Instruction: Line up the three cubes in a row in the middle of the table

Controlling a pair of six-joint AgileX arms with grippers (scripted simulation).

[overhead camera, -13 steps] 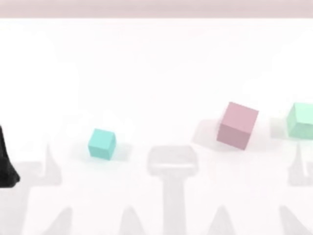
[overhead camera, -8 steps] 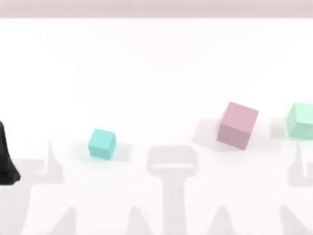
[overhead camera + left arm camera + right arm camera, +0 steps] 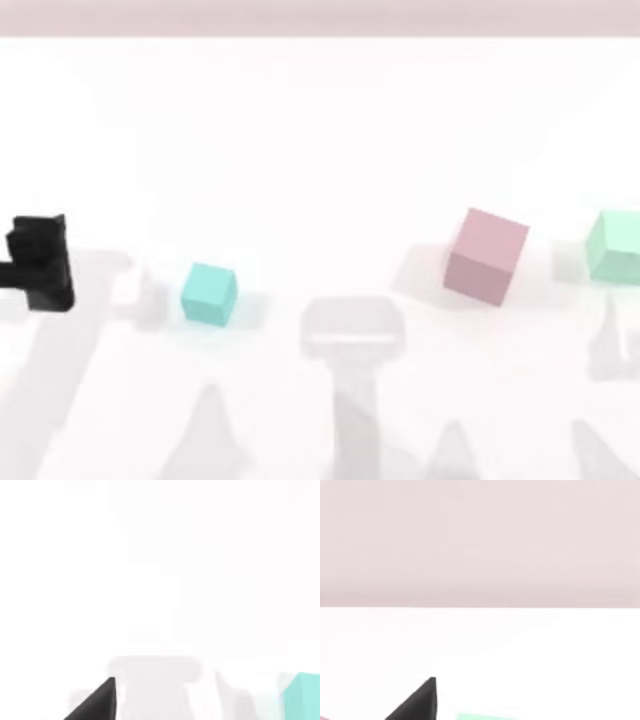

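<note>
Left gripper (image 3: 42, 262) sits at the table's (image 3: 320, 140) left edge, well apart from the small matte turquoise cube (image 3: 209, 294); I cannot tell its finger state. Nothing is lined up yet: the large dusty pink cube (image 3: 486, 256) and pale mint-green cube (image 3: 615, 246) lie far right.

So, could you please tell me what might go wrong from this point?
1. The left gripper sits well apart from the turquoise cube; a sideways approach might knock it away instead of grasping it.
2. The mint-green cube lies at the table's right edge, partly out of the top view, so it may be awkward to reach.
</note>
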